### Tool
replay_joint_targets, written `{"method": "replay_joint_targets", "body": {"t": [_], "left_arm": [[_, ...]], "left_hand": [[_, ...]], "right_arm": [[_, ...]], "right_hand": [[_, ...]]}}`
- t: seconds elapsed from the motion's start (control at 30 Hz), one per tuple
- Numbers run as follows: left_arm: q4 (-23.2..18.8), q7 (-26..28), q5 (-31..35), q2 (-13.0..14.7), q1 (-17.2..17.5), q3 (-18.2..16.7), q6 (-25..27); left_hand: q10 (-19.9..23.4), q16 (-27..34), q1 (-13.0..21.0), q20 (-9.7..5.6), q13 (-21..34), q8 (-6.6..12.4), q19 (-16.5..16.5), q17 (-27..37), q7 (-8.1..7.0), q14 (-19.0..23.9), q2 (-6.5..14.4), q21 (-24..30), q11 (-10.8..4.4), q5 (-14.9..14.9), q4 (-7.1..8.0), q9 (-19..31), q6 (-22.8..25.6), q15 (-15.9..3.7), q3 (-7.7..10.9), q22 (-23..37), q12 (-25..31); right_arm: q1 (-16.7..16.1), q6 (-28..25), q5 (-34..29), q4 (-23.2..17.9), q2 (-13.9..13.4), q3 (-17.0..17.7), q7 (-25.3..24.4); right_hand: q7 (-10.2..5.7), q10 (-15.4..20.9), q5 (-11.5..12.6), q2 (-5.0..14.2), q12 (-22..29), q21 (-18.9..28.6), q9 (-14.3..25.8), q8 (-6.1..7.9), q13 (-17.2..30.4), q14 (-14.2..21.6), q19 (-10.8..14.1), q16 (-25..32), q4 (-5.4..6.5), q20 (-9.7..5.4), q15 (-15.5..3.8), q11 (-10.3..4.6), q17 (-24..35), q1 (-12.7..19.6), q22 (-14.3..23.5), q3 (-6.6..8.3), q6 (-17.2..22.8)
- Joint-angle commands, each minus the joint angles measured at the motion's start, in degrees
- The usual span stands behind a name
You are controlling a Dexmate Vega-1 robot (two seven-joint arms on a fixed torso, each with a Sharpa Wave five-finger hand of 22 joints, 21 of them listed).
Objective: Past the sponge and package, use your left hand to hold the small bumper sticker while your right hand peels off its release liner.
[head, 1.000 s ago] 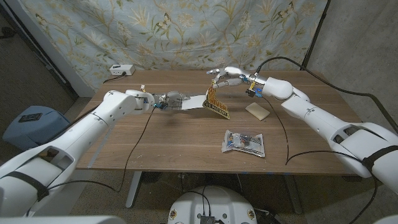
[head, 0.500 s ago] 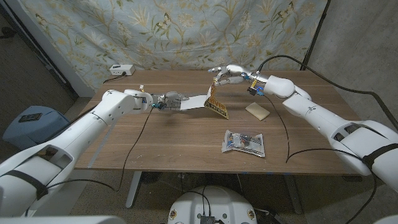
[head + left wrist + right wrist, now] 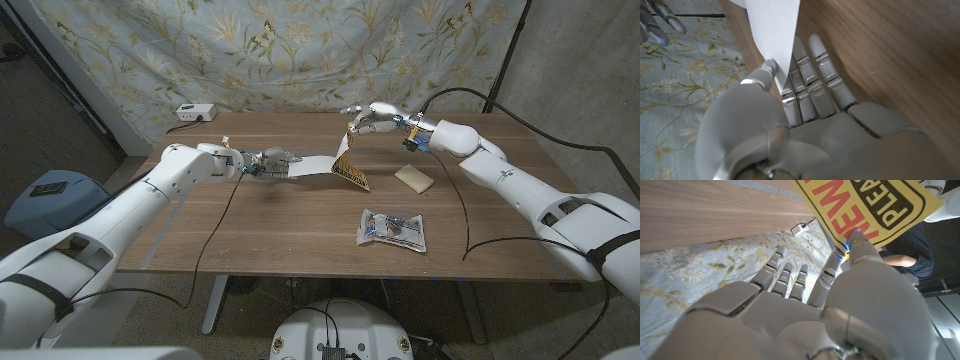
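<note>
The left hand's fingers (image 3: 807,82) and thumb pinch the near end of a white strip, the release liner (image 3: 774,27), and the sheet runs on past the fingertips over the wooden table (image 3: 880,55). In the head view that left hand (image 3: 275,162) sits just above the tabletop left of centre, with the liner (image 3: 313,163) stretching from it toward the middle of the table.

The right hand's thumb and a finger (image 3: 852,242) grip the edge of the small bumper sticker (image 3: 875,205), whose yellow face carries red and black lettering; the other fingers are spread. From the head camera the right hand (image 3: 372,117) is raised above the far middle of the table, and the sticker (image 3: 349,160) hangs from it at a slant, its lower corner meeting the far end of the liner close to the tabletop. Whether sticker and liner are joined there or merely touch is hard to tell at this size.

Nearer the robot, to the right of the sticker, a tan sponge (image 3: 413,179) lies on the table (image 3: 250,220), and a clear package (image 3: 392,229) lies nearer again, apart from the sponge. A small white box (image 3: 195,112) sits at the table's far left corner, before a floral cloth (image 3: 300,45) hung behind.
</note>
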Motion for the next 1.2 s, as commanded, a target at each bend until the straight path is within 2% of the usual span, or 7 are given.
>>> {"method": "replay_joint_targets", "body": {"t": [0.03, 0.4, 1.2], "left_arm": [[-1.2, 0.1, -0.1, 0.6, 0.4, -0.2, 0.8], [-2.1, 0.3, -0.5, 1.5, 1.1, -0.9, 0.6], [-2.6, -0.1, -0.7, 3.1, 1.6, -1.4, 0.7]], "left_hand": [[1.2, -0.2, 0.2, -0.03, 0.2, 0.49, -0.5, 0.1, -0.1, 0.3, 0.3, 0.5, -0.83, 0.1, 0.06, 0.1, 0.3, 0.02, 0.54, 0.0, -0.1], [1.2, -0.4, 0.2, 0.01, 0.2, 0.55, -0.7, 0.4, -0.21, 0.3, 0.3, 1.0, -0.71, 0.1, 0.01, 0.1, 0.3, 0.02, 0.68, 0.0, -0.3], [1.2, -0.8, -0.1, -0.14, 0.4, 0.55, -1.3, 0.8, -0.21, 0.3, 0.2, 1.8, -0.87, 0.1, 0.12, 0.1, 0.2, -0.03, 0.9, -0.1, -0.6]], "right_arm": [[-1.2, -1.0, 0.6, -1.8, -1.8, 1.0, -0.3], [-2.5, -2.0, 0.8, -3.8, -3.5, 1.9, -0.7], [-2.9, -3.0, 1.0, -4.5, -5.1, 3.0, -0.9]], "right_hand": [[-0.16, 0.4, 0.2, -0.04, 0.0, 0.0, 0.2, 0.16, 0.1, 0.3, 0.5, 0.2, -0.08, 0.25, 0.06, -0.13, 0.2, 0.8, 0.0, -0.15, 0.2], [-0.14, 0.4, 0.4, -0.01, 0.0, 0.1, 0.2, 0.1, 0.1, 0.3, 0.6, 0.2, -0.07, 0.3, 0.07, -0.16, 0.3, 0.8, 0.0, -0.19, 0.2], [-0.14, 0.5, 0.5, 0.03, 0.0, 0.1, 0.3, 0.06, 0.1, 0.3, 0.7, 0.2, -0.01, 0.38, 0.08, -0.15, 0.3, 0.8, 0.1, -0.41, 0.1]]}}
